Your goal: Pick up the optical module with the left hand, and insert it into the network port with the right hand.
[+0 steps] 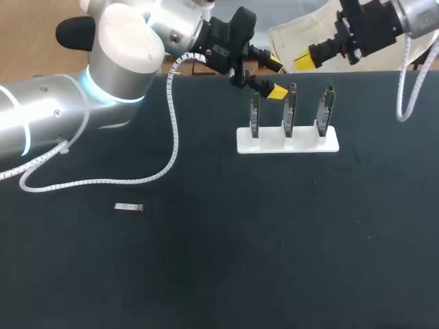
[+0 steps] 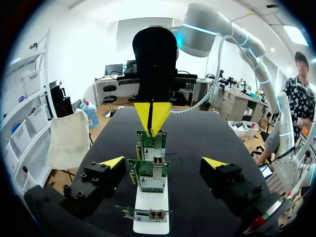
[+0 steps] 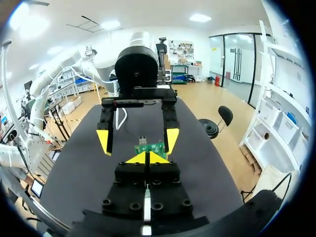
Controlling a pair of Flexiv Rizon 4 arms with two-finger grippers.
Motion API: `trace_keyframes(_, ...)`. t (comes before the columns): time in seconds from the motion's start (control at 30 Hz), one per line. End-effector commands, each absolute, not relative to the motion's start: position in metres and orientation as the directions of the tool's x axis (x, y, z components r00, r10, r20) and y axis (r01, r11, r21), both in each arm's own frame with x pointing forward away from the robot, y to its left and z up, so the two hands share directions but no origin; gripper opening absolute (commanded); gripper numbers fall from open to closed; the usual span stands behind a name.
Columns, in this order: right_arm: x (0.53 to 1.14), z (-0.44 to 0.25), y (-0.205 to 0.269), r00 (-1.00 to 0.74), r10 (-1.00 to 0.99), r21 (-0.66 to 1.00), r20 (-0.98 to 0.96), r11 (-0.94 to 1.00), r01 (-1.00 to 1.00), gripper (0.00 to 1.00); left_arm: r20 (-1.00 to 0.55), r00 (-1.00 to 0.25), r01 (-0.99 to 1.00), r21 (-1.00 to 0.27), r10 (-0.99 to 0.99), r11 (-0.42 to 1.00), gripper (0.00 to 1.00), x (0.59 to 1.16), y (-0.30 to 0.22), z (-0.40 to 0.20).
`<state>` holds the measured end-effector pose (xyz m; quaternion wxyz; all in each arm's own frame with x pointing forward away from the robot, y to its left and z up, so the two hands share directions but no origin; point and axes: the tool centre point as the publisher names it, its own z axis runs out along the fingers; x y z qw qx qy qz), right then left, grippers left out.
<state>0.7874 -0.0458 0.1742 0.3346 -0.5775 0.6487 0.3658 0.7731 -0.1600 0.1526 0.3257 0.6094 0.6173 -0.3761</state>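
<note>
The optical module (image 1: 129,207), a small silver bar, lies alone on the black table at the left, far from both grippers. A white stand (image 1: 288,141) at the back holds three upright network cards (image 1: 291,110). My left gripper (image 1: 276,77) hovers open just behind the leftmost card, holding nothing. In the left wrist view its open gripper (image 2: 163,163) straddles the row of cards (image 2: 149,175) on the stand (image 2: 150,205). My right gripper (image 1: 305,60) hangs shut and empty behind the stand, facing the left one (image 3: 138,140); its tips (image 3: 146,158) are pressed together. Neither wrist view shows the module.
The left arm's white coiled cable (image 1: 168,151) drapes across the table's left half, between the stand and the module. The right arm's cable (image 1: 405,89) hangs at the far right. The table's back edge runs just behind the stand.
</note>
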Motion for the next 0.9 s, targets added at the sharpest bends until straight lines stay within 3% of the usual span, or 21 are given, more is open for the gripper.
trace_keyframes(0.03,0.783,0.175,-0.063,-0.104,-0.502,0.084,-0.858,0.062,-0.995,0.0,-0.858,-0.046,0.997,-0.07,0.512,-0.029,1.0,0.775,-0.16,0.153)
trace_keyframes(0.9,0.781,0.172,-0.142,-0.114,-0.563,0.083,-0.819,0.08,-0.993,0.0,-0.858,-0.046,0.997,-0.07,0.512,-0.029,1.0,0.775,-0.16,0.153)
